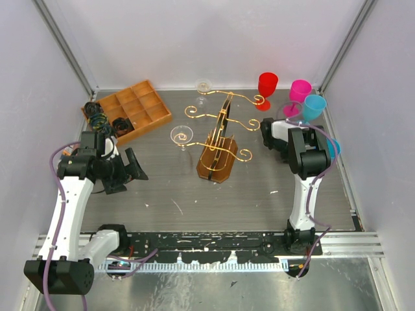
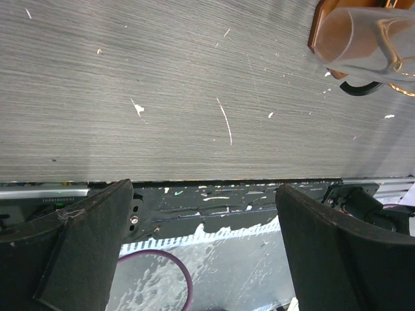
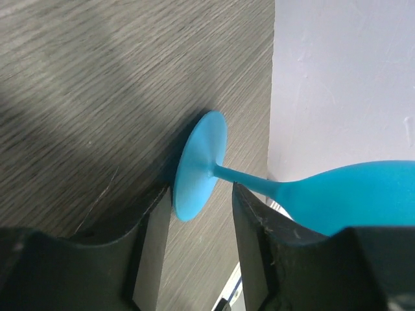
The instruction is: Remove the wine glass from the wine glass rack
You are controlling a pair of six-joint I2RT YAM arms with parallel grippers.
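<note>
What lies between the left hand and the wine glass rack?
Only bare table, per top and left wrist views; a clear wine glass hangs on the rack's side facing the left hand.

The left arm [image 1: 68, 194] rises from its base and bends inward. The left gripper [image 1: 128, 175] is raised above the table, its fingers [image 2: 84, 249] spread wide with nothing between them. The right arm [image 1: 301, 194] stretches forward and folds at the elbow. The right gripper [image 3: 201, 191] has its fingers [image 3: 249, 220] narrowly parted.

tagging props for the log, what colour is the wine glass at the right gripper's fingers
Light blue all over; the glass shows best in the right wrist view.
</note>
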